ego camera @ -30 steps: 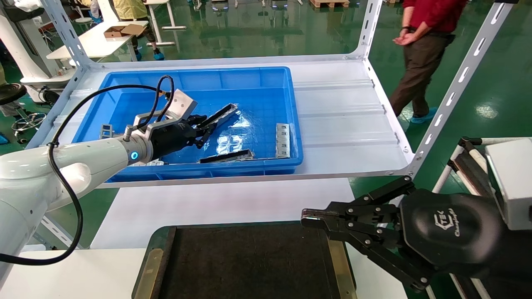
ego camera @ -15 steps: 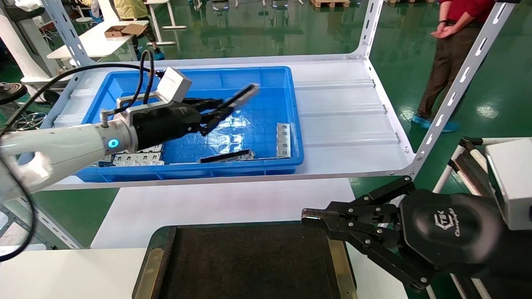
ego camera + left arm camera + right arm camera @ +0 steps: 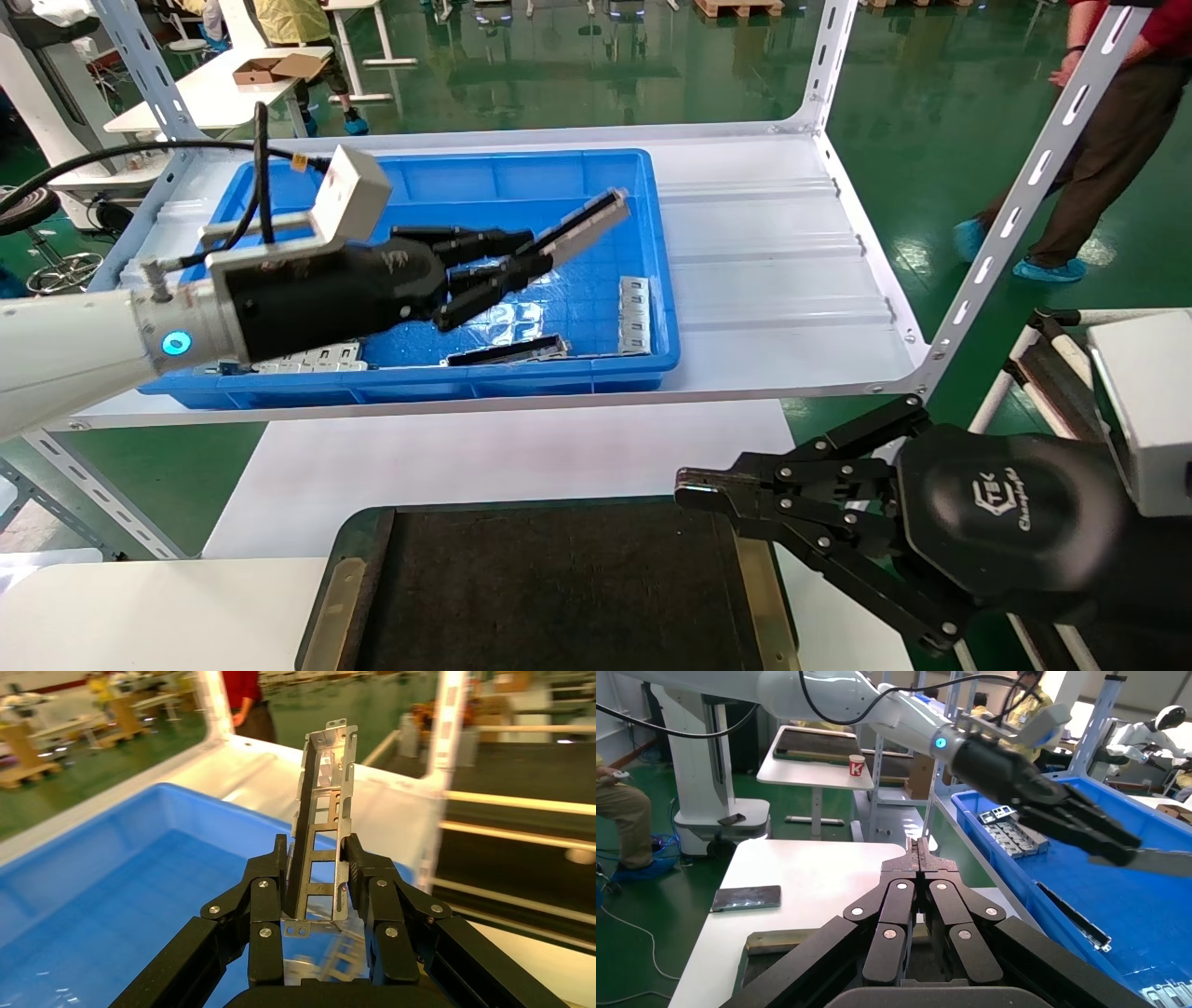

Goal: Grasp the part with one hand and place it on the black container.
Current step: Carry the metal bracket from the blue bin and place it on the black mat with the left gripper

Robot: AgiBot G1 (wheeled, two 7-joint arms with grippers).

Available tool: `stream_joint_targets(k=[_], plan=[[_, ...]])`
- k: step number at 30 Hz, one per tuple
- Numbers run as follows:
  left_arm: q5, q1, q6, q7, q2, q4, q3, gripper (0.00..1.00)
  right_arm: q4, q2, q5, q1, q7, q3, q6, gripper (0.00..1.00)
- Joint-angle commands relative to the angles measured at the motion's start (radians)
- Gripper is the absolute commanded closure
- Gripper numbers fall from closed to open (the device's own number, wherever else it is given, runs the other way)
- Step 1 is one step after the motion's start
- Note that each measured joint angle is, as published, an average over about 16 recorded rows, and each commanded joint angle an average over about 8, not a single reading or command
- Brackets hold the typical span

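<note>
In the head view the left gripper is clamped on the part, holding it tilted in the air above the blue bin — so the grasp looks done, while the carry to the black container, which lies nearer the robot than the bin, is not. Inside the bin one more slim bar lies by the near wall, with grey cage blocks visible, one to the right and several to the left. The right gripper hangs at the container's right edge, fingers together. The left wrist view shows the fingers pressed on both sides of the part. The right wrist view shows its own gripper shut and empty — the container barely visible beneath it.
</note>
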Motion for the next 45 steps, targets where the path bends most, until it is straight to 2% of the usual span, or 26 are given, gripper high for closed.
stream_joint_targets(k=[1,7,13,18,26,34,45], plan=[[-0.002,0.004,0.046,0.0,-0.013,-0.004,-0.001,1.0,0.0,0.0,0.0,0.0,0.0,0.0,0.0,1.0],[-0.005,0.057,0.165,-0.009,-0.039,-0.04,0.003,1.0,0.0,0.0,0.0,0.0,0.0,0.0,0.0,1.0],[-0.021,0.161,0.198,-0.062,-0.054,-0.144,0.018,1.0,0.0,0.0,0.0,0.0,0.0,0.0,0.0,1.0],[-0.057,0.305,0.197,-0.154,-0.082,-0.319,0.043,1.0,0.0,0.0,0.0,0.0,0.0,0.0,0.0,1.0],[-0.153,0.578,0.162,-0.34,-0.158,-0.699,0.08,1.0,0.0,0.0,0.0,0.0,0.0,0.0,0.0,1.0],[-0.142,0.793,-0.023,-0.498,-0.207,-0.944,0.094,1.0,0.0,0.0,0.0,0.0,0.0,0.0,0.0,1.0],[-0.045,1.021,-0.452,-0.768,-0.194,-1.171,0.106,1.0,0.0,0.0,0.0,0.0,0.0,0.0,0.0,1.0]])
